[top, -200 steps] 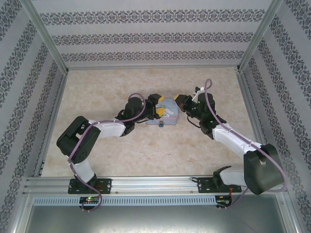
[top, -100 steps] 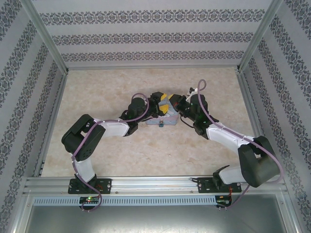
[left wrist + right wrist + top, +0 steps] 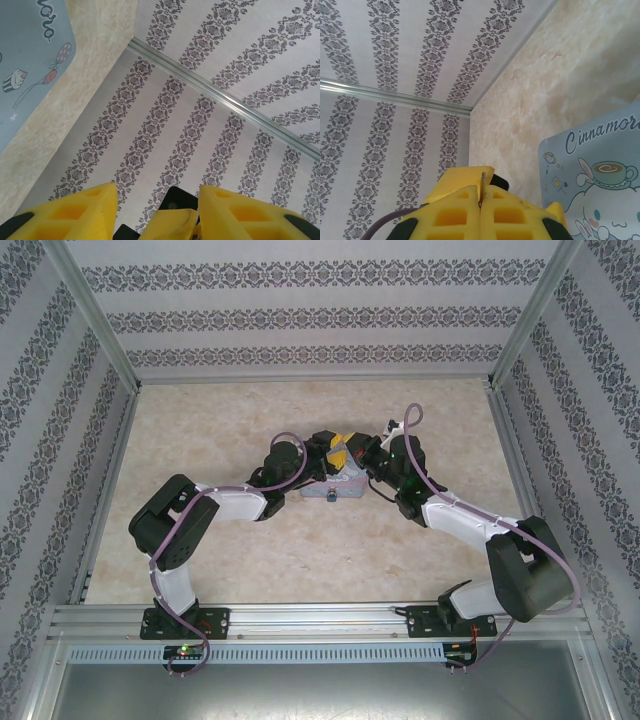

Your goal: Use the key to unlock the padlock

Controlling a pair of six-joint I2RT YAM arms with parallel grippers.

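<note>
- Pinching the key (image 3: 482, 186) flat between the yellow pads of my right gripper (image 3: 481, 196), which are pressed together. A thin sliver of metal stands out of the seam at 12 o'clock, so the blade is free to enter a keyhole.
- My left gripper (image 3: 156, 194) has its yellow fingers (image 3: 75, 215) spread wide with nothing between them. I judge it is closing to take the key from my right gripper.
- At 6 o'clock in the left wrist view, a yellow tip shows between those spread fingers. I take it for my right gripper, so the two hands are almost nose to nose.
- Seen from above, the left gripper (image 3: 335, 452) sits at 12 o'clock of the tin (image 3: 340, 484) and the right gripper (image 3: 372, 454) at about 12 o'clock too.
- The tin is light blue with cartoon print and lies flat on the marbled table (image 3: 250, 540).
- The padlock (image 3: 330, 497) is a tiny blue-teal speck at the tin's 6 o'clock edge, across the tin from both hands. Whether it touches the tin, I cannot tell, and it is too small to make out its shackle or keyhole.
- My judgement: the key is in hand but has not reached the lock. The next move means closing my left gripper on the key and then opening my right, and so slim a key could twist in my pads.
</note>
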